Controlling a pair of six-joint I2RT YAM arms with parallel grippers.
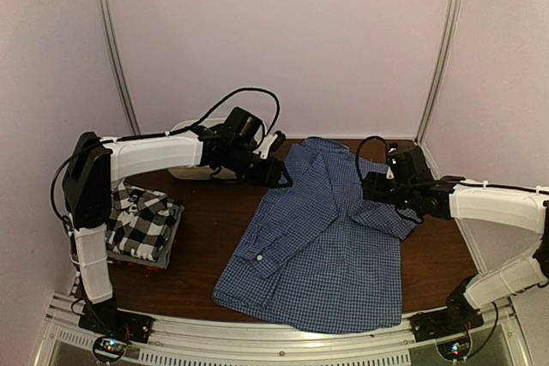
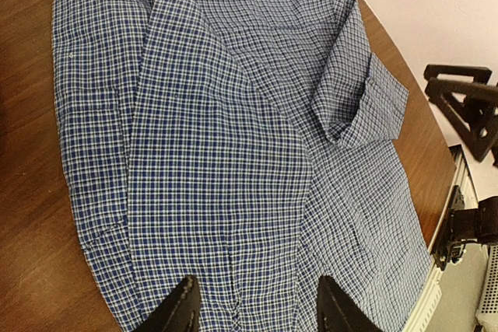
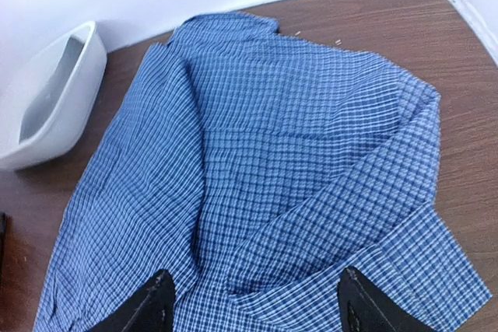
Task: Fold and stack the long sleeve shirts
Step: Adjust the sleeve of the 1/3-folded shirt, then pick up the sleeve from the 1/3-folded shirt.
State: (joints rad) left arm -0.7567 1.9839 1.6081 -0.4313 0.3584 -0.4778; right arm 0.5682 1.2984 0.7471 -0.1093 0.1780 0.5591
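The blue-and-white check shirt (image 1: pixel 322 237) lies spread on the brown table, both sleeves folded in over the body; it fills the left wrist view (image 2: pixel 226 145) and the right wrist view (image 3: pixel 264 161). My left gripper (image 1: pixel 276 174) hovers at the shirt's far left edge, jaws open and empty (image 2: pixel 261 312). My right gripper (image 1: pixel 375 188) hovers over the folded right sleeve, jaws open and empty (image 3: pixel 253 309). The black-and-white plaid shirt (image 1: pixel 144 219) lies folded on top of a stack at the left, with grey and red edges (image 1: pixel 141 259) showing under it.
A white oval basin (image 1: pixel 190 167) stands at the back left behind the left arm, also in the right wrist view (image 3: pixel 50 99). Pale walls close the back and sides. A metal rail (image 1: pixel 274 336) runs along the near edge.
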